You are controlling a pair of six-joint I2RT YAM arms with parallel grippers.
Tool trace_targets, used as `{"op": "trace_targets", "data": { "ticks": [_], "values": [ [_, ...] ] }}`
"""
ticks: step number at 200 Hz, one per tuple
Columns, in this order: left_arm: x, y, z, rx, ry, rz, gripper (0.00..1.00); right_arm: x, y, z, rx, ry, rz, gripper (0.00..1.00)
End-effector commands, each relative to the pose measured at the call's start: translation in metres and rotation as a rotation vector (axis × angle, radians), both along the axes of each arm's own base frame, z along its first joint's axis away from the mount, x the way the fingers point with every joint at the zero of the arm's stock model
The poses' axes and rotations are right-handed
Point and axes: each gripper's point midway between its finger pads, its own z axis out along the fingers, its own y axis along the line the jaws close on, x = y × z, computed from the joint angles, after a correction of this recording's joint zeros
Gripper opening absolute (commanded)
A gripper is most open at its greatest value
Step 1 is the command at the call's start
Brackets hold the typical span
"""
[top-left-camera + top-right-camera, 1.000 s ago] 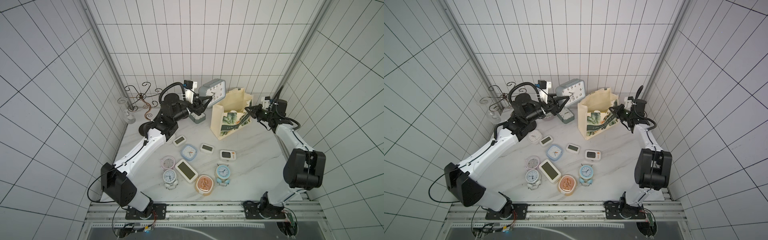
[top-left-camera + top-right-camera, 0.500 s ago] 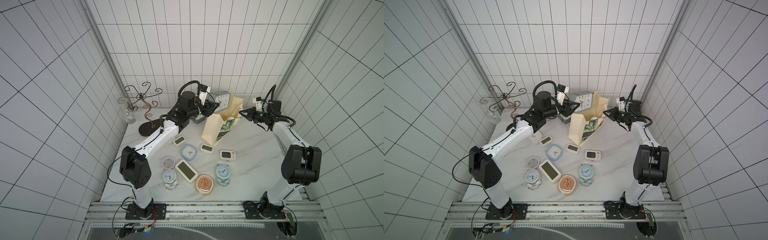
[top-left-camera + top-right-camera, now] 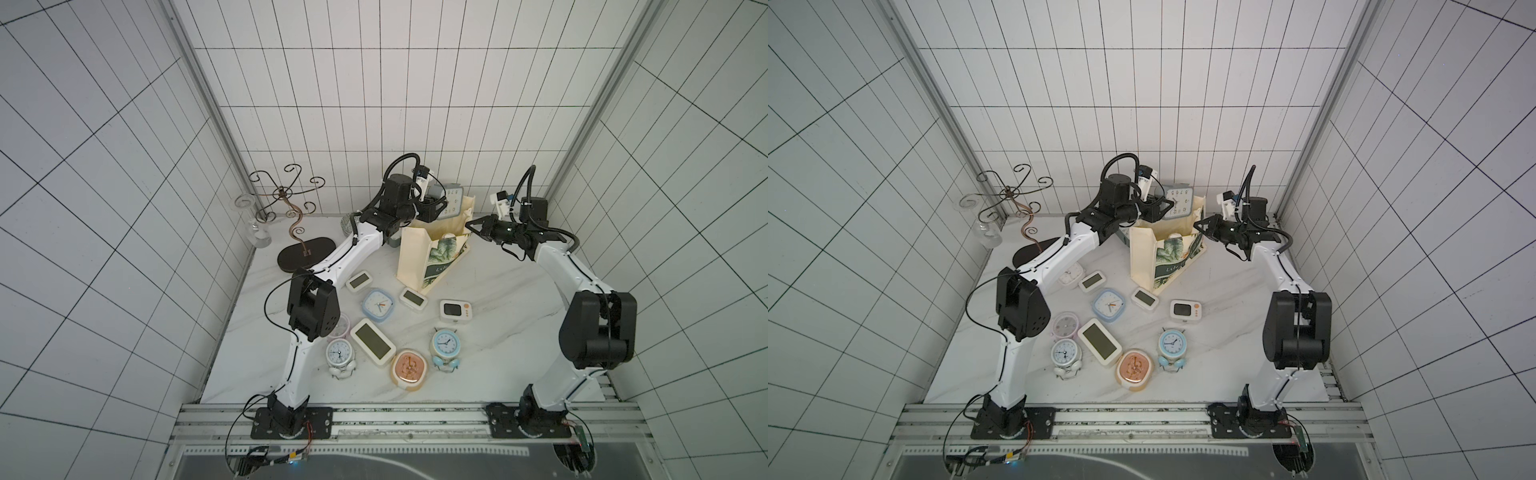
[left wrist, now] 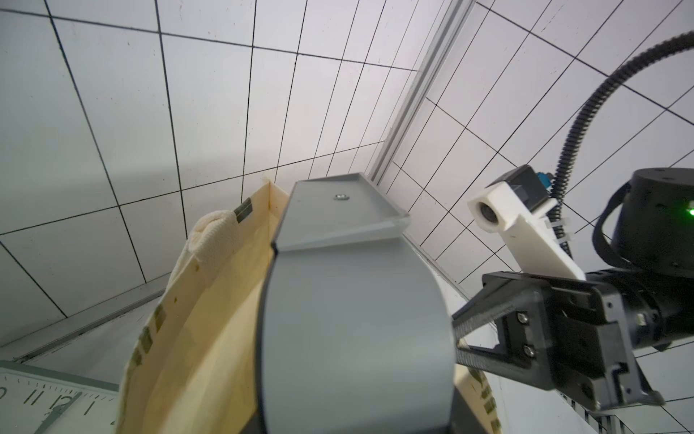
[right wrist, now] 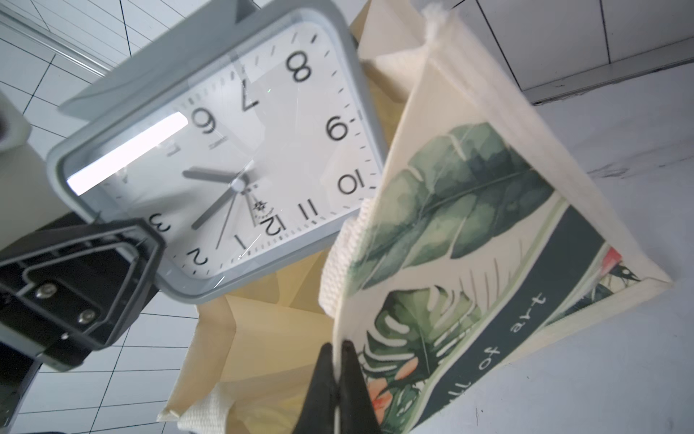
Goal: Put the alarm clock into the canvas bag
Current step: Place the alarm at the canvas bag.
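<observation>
Right wrist | my left claw [image 3: 1165, 204] grasps grey, white-faced alarm clock [image 5: 225, 150] | my right claw [image 5: 337, 362] pinches leafy cream canvas bag [image 5: 469, 225]

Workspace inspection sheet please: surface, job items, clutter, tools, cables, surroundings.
Surface: marble tabletop, grey veins.
Job's things: grey alarm clock tilted at the open mouth of the canvas bag; bag standing.
Clutter: small clocks scattered in front of the bag; metal scroll stand and glass vase at a back corner.
Tools: left tool grips the clock; right tool pinches the bag's rim.
Cables: black hoses loop over both wrists.
Surroundings: white tiled walls.
</observation>
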Motion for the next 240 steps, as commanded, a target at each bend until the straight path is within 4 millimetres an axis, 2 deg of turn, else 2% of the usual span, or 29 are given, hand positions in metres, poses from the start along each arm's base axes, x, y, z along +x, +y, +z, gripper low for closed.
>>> {"op": "trace_targets", "data": {
  "ticks": [1,40,68,131,195,209,231,240],
  "values": [
    [0.008,-0.004,0.008,-0.019,0.005,0.013,0.17,0.006,0.007,0.035,-0.039,-0.136,0.057,0.00],
    [0.018,-0.011,-0.036,-0.047,0.135,-0.015,0.16,0.010,0.008,0.017,-0.049,-0.104,0.073,0.00],
    [0.023,-0.019,-0.066,-0.063,0.212,-0.030,0.16,0.013,0.008,0.012,-0.046,-0.094,0.079,0.00],
    [0.033,-0.014,-0.131,0.001,0.333,0.027,0.18,0.014,0.009,0.002,-0.078,-0.073,0.068,0.00],
    [0.034,-0.012,-0.169,0.029,0.401,0.034,0.20,0.017,0.005,-0.014,-0.107,-0.038,0.047,0.00],
    [0.033,-0.011,-0.173,0.039,0.406,0.034,0.25,0.019,0.005,-0.019,-0.109,-0.028,0.043,0.00],
    [0.031,-0.009,-0.183,0.069,0.419,0.036,0.43,0.021,0.003,-0.020,-0.119,-0.028,0.033,0.00],
    [0.030,-0.007,-0.188,0.079,0.427,0.037,0.45,0.021,0.002,-0.021,-0.124,-0.027,0.026,0.00]
  ]
}}
